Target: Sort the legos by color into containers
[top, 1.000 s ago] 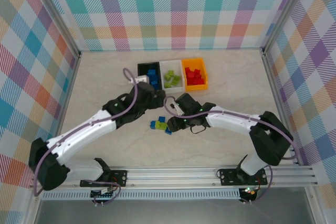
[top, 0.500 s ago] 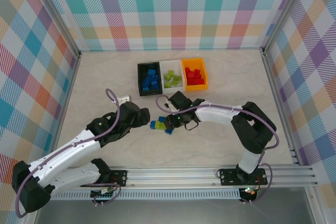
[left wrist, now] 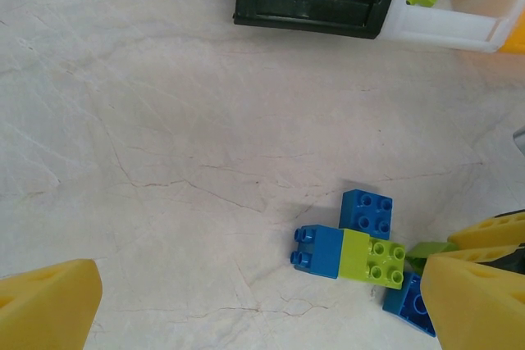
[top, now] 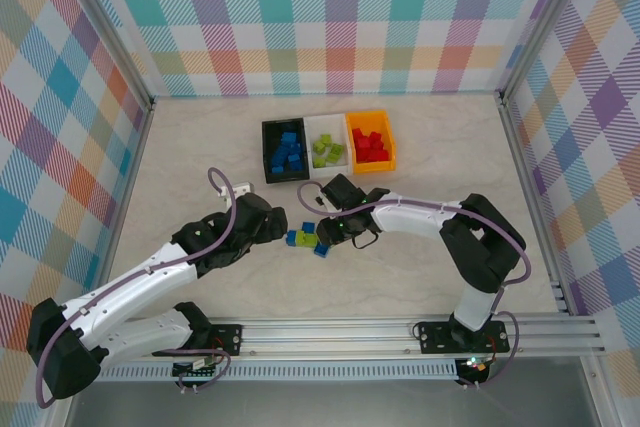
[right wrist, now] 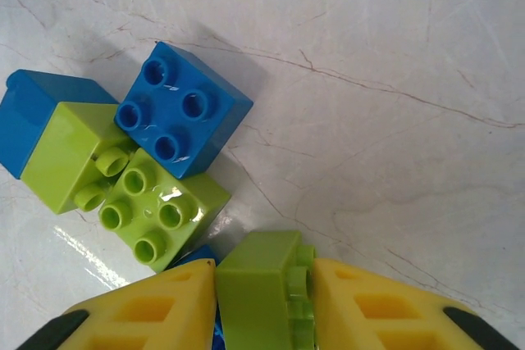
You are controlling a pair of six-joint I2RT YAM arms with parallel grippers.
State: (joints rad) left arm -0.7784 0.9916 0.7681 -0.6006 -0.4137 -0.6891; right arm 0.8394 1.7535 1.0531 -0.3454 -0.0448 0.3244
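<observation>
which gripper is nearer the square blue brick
Right: the right gripper, shut on a green brick, is beside the square blue brick; the left gripper, open, sits farther left.

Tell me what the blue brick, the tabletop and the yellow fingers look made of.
Blue brick: hard plastic, glossy; glints on its studs. Tabletop: marble-look surface, pale with dark veins, possibly laminate. Yellow fingers: matte plastic, probably printed; recessed cutouts.

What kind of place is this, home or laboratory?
Probably a robot test cell: checked panels wall in the table, and a left arm and right arm are mounted on an aluminium rail.
</observation>
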